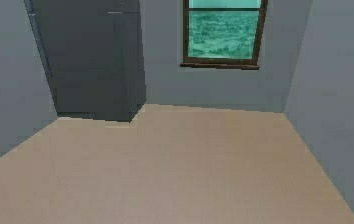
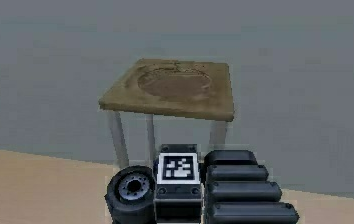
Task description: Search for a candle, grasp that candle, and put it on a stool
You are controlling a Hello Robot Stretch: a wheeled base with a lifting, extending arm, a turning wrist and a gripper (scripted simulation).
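A stool (image 2: pixel 170 85) with a square brown wooden top and pale legs stands against the grey wall in the arm side view, just beyond the arm. The arm's dark stacked segments (image 2: pixel 243 188) rise from the bottom edge. Beside them is a white square with black marks (image 2: pixel 180 167), and left of it sits the gripper (image 2: pixel 133 196) with its dark round body. I cannot make out the gripper's far end, so I cannot tell whether it holds anything.
In the forward view a tall dark grey cabinet (image 1: pixel 90 55) stands in the far left corner. A window (image 1: pixel 223 32) with a dark frame is set in the back wall. Bare tan floor (image 1: pixel 175 160) stretches ahead between grey walls.
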